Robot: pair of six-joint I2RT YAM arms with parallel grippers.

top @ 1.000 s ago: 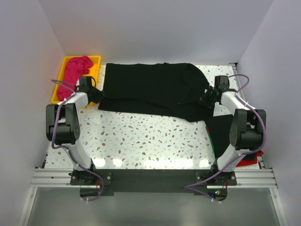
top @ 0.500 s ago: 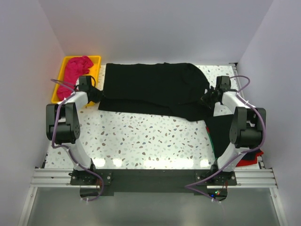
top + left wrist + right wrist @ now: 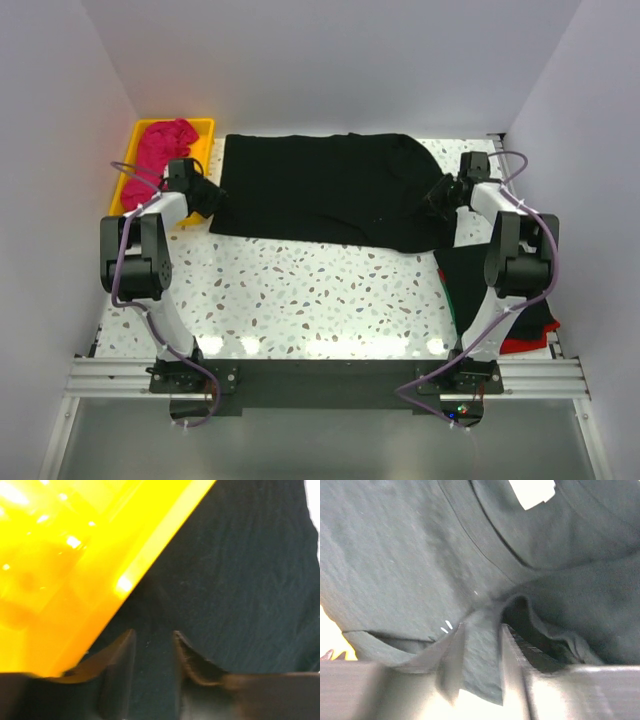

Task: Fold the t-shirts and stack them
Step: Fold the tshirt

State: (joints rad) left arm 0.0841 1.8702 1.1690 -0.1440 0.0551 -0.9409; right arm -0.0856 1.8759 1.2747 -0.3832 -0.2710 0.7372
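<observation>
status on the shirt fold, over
left gripper, right gripper: jaws parted, cloth between. black t-shirt laid out, far side. yellow tray beside left gripper.

From overhead, the left gripper (image 3: 207, 198) and right gripper (image 3: 438, 193) are too small and dark against the large black cloth t-shirt (image 3: 320, 190) to show their jaws. Ahead of the left fingers (image 3: 122, 652), the yellow plastic tray (image 3: 60, 570) is blurred and cut off at the top and left edges. A fold of shirt lies between the blurred right fingers (image 3: 452, 652); whether it is pinched or loose cannot be told. Behind that gripper, the right arm (image 3: 515, 265) covers part of the black and red folded cloth stack (image 3: 525, 343).
</observation>
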